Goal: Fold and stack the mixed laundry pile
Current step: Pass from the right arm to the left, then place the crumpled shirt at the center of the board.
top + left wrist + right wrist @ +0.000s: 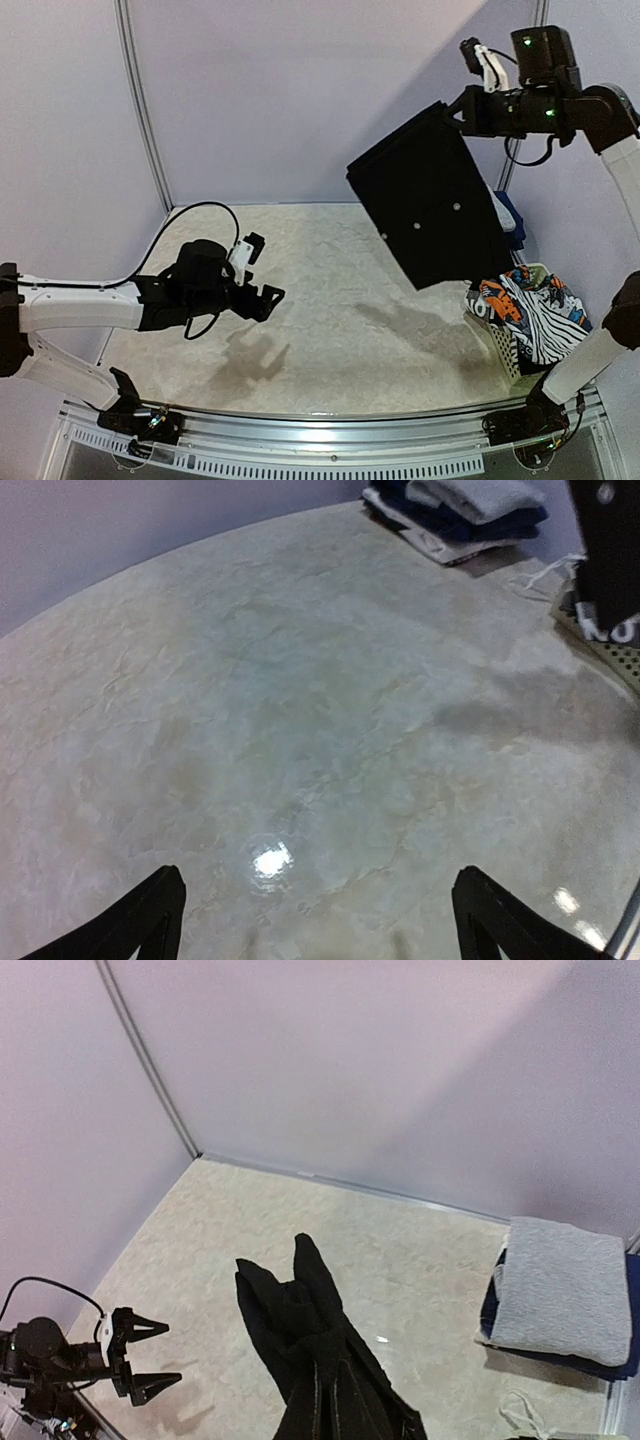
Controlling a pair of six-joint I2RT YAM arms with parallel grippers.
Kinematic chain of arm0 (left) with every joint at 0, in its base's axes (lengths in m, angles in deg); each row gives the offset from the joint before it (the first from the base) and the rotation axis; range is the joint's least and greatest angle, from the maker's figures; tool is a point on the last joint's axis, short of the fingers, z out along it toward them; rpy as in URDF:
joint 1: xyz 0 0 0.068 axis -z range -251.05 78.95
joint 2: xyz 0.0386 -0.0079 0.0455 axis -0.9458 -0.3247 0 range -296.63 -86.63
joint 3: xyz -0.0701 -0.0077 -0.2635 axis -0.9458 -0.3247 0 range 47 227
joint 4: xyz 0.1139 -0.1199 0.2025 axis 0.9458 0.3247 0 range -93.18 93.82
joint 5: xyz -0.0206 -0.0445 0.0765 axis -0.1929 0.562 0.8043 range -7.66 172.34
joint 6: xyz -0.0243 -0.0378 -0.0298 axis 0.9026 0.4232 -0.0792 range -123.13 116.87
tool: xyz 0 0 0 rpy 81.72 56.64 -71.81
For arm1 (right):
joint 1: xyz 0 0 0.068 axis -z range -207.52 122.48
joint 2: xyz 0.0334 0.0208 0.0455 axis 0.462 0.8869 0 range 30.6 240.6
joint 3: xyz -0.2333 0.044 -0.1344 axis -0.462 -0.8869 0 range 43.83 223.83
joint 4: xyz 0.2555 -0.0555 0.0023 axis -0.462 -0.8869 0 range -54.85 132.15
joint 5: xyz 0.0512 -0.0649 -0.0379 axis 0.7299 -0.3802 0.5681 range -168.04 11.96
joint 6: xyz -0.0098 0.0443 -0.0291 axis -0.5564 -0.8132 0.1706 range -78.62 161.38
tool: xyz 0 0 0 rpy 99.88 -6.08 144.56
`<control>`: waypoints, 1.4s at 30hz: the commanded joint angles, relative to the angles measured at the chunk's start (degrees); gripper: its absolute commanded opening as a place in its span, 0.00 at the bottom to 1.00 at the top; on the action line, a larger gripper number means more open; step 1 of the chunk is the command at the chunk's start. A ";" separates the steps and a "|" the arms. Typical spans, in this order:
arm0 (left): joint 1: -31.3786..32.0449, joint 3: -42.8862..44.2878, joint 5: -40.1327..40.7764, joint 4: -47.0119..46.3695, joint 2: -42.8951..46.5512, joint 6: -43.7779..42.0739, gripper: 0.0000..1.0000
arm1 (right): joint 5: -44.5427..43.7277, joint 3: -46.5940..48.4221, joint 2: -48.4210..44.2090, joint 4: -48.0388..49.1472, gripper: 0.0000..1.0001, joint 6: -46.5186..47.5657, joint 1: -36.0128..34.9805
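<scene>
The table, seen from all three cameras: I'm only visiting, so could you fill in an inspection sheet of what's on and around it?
Surface: pale marbled table, bare in the middle, with glare spots.
Job's things: black garment hanging in the air from the right gripper; folded grey-on-navy stack at the far right; printed and striped clothes in a pale green basket.
Clutter: nothing seen.
Grippers: right shut on the black garment; left gripper open, empty, above the table.
Cables: black cable loops behind the left gripper; a second cable hangs behind the right gripper.
Surroundings: plain pale walls; metal rail along the near edge.
</scene>
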 commanded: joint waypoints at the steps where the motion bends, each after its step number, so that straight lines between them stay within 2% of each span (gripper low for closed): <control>1: 1.06 -4.17 -12.60 -9.03 5.29 -2.44 0.95 | 4.48 -1.70 2.68 5.02 0.00 0.15 -2.44; 3: 1.47 -5.52 -16.98 -14.70 6.24 -3.51 0.96 | 4.58 -2.43 3.83 6.31 0.00 -0.32 -3.95; 7: 4.60 -6.41 -16.00 -24.11 6.06 -7.48 0.96 | 1.71 0.14 6.79 5.83 0.00 -1.70 -6.68; 11: 10.66 -7.26 -11.01 -39.07 2.32 -19.71 0.98 | -0.47 3.47 9.90 5.37 0.00 -3.64 -9.09; 14: 12.11 -5.18 -10.01 -46.34 -3.75 -28.64 0.98 | -1.27 6.50 11.68 5.21 0.00 -4.12 -10.58; 20: 12.19 4.83 -11.65 -47.80 -14.94 -39.82 0.94 | -1.77 11.89 15.06 3.28 0.00 -4.24 -12.19; 25: 12.26 10.66 -10.56 -52.30 -23.03 -45.74 0.85 | -2.41 11.96 15.19 2.97 0.00 -3.99 -12.75; 27: 12.22 12.59 -10.02 -53.07 -25.31 -47.18 0.75 | -2.65 11.96 15.23 2.56 0.00 -4.00 -12.84; 31: 12.14 14.85 -6.01 -55.61 -28.75 -49.70 0.46 | -3.38 11.87 14.90 1.68 0.00 -3.79 -12.93; 34: 12.19 15.61 -4.90 -57.19 -29.97 -49.90 0.17 | -3.95 11.49 14.52 1.20 0.00 -3.78 -13.05; 38: 12.17 15.92 -4.44 -58.19 -30.19 -50.08 0.00 | -3.99 9.37 13.64 1.99 0.00 -3.78 -13.10; 42: 12.39 15.42 -5.99 -53.10 -26.45 -50.28 0.00 | -6.52 6.76 12.68 3.11 0.00 -3.38 -13.10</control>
